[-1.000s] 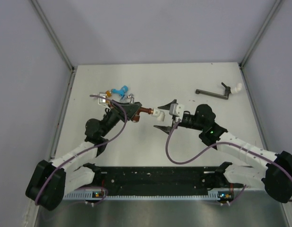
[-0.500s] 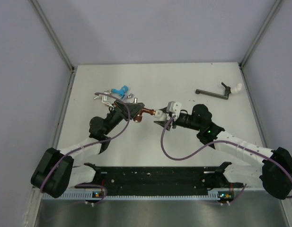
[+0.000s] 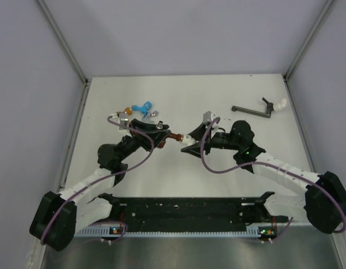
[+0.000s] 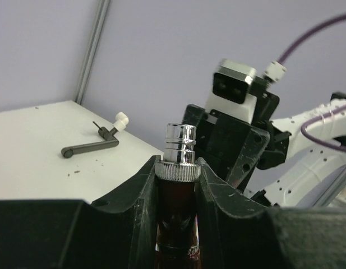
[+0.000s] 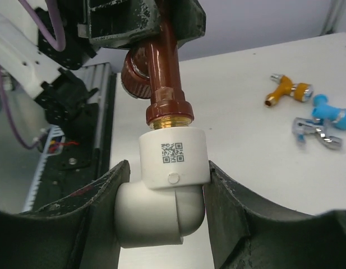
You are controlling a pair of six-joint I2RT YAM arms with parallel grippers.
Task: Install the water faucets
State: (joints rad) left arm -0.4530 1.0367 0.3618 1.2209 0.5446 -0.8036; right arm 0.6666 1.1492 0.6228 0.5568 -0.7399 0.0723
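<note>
The white plastic elbow fitting bears a black pixelled code, beneath a glossy dark red-brown plastic faucet. Right of the elbow lie an orange faucet and a light blue faucet.

So the dark red-brown faucet is up off the table, pinched in the left claw. Its silvery tip pokes out past the claw, and its brass-collared end sits in the white elbow fitting. The orange faucet, light blue faucet and grey faucet lie bunched together, far left.

QR code on white elbow (unreadable)
</note>
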